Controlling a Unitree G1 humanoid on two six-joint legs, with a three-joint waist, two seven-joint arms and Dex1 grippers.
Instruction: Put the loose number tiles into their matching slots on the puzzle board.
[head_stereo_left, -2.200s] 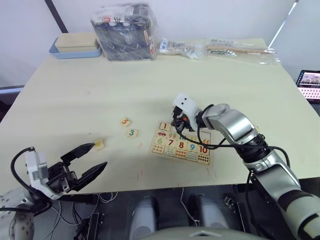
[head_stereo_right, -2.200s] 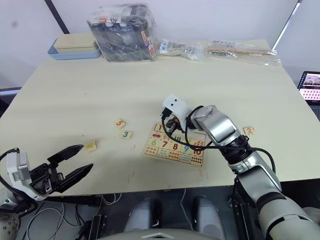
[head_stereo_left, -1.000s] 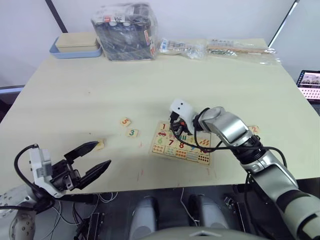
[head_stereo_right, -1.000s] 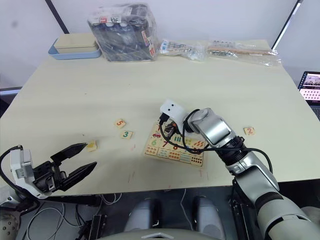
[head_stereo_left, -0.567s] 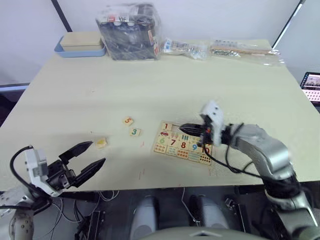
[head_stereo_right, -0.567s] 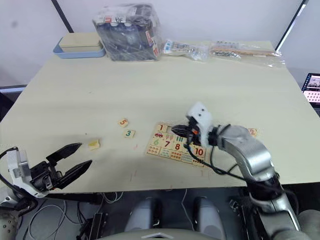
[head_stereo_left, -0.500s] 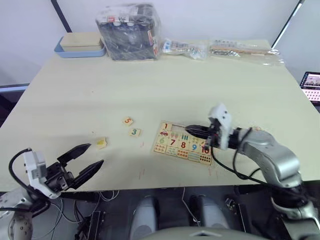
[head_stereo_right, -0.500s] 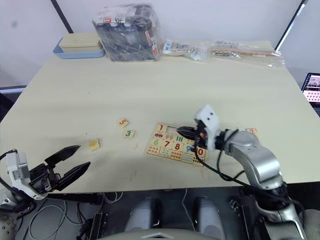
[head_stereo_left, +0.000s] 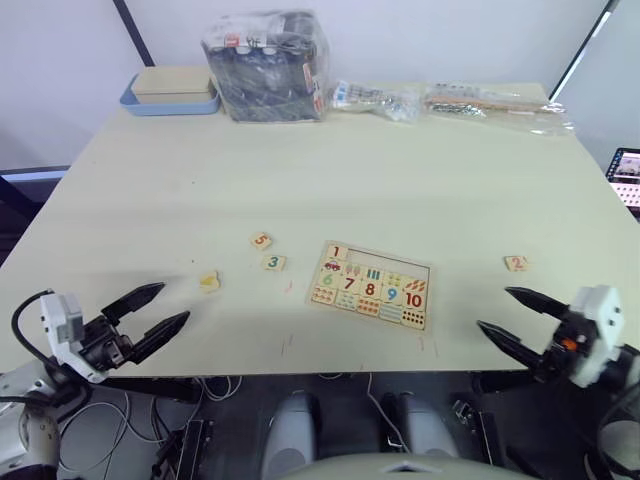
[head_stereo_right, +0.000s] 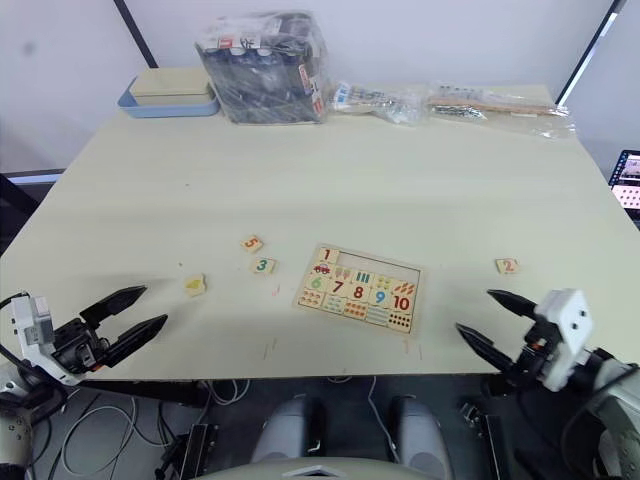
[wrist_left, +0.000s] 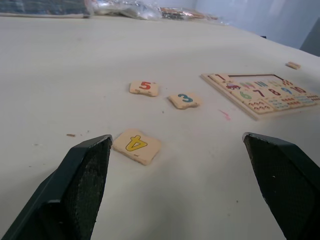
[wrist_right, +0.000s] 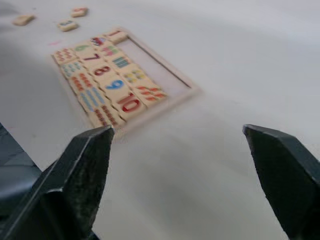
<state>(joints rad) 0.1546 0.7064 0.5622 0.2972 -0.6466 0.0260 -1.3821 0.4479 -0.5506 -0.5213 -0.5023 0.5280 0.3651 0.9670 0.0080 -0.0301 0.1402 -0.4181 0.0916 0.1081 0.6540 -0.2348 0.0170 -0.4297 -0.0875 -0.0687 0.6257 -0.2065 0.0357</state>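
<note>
the left gripper (head_stereo_left: 150, 311) hangs at the table's (head_stereo_left: 420, 170) near edge on the robot's left, its two fingers spread wide with nothing between them. just ahead of its tips lies tile 4 (wrist_left: 136, 145), flat on the table, yellow digit up. further ahead and to the right sit tile 5 (head_stereo_left: 261, 240) and tile 3 (head_stereo_left: 274, 263), close together but not touching. right of these, well apart from the left gripper, is the board (head_stereo_left: 370, 285), flat on the table, with tile 1 (head_stereo_left: 337, 252) seated in the top row's left slot; the other four slots of that row are bare, and the rows below carry pictures and 6 to 10. tile 2 (head_stereo_left: 515, 263) lies loose on the table right of the board, just ahead of the right gripper (head_stereo_left: 512, 314). that gripper hangs at the near edge on the right, fingers also wide apart and holding nothing, the board ahead and to its left.
</note>
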